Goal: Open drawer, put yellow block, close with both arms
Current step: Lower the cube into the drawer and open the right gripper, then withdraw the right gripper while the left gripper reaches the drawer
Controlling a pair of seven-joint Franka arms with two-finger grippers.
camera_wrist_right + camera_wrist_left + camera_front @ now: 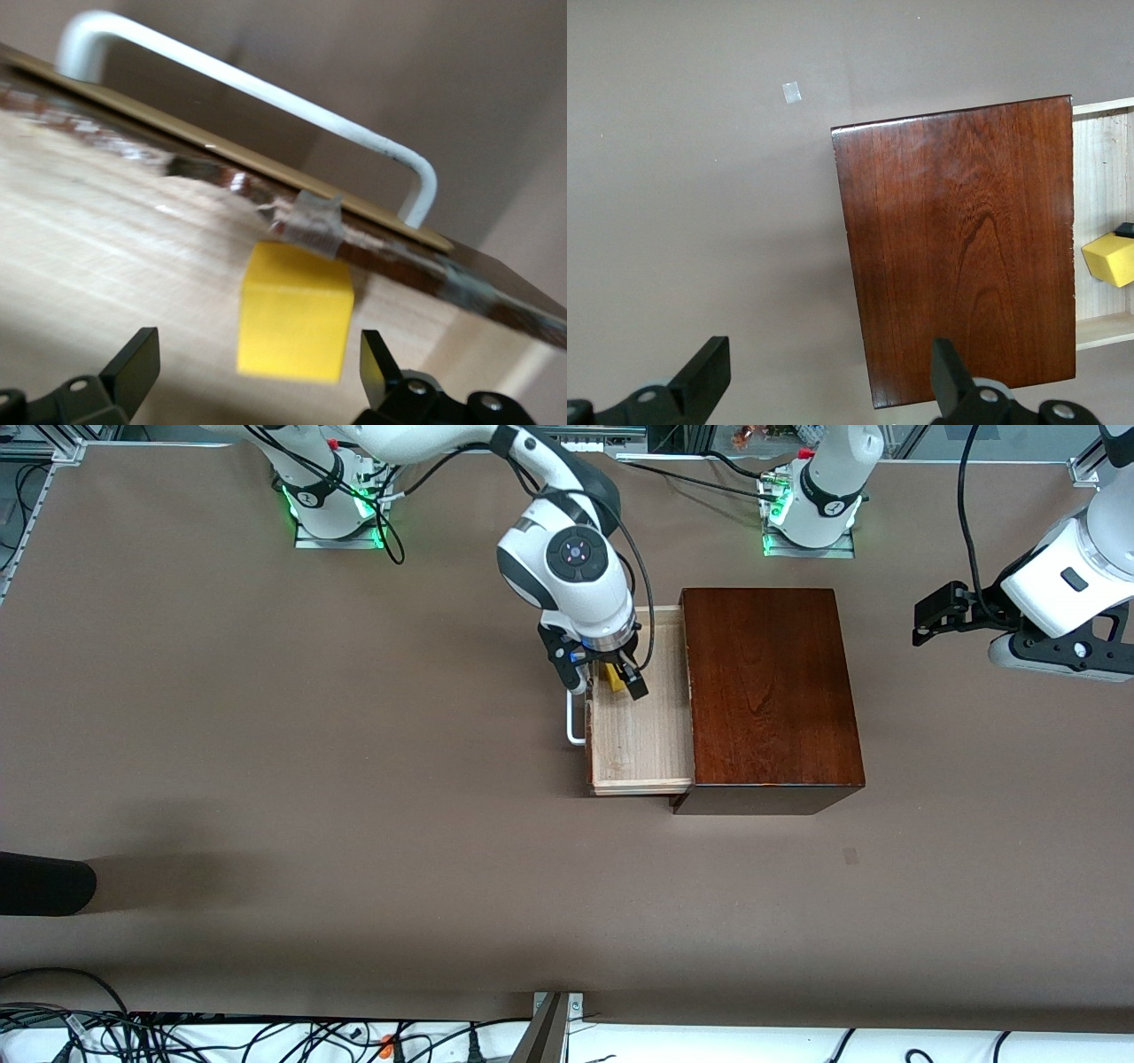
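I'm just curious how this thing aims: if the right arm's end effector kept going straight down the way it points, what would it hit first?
Most likely the yellow block, lying between the open right end effector in the drawer.

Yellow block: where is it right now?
The yellow block lies in the pulled-out drawer, on the tray floor close to the drawer front with the white loop handle, between the open fingers of the right end effector.
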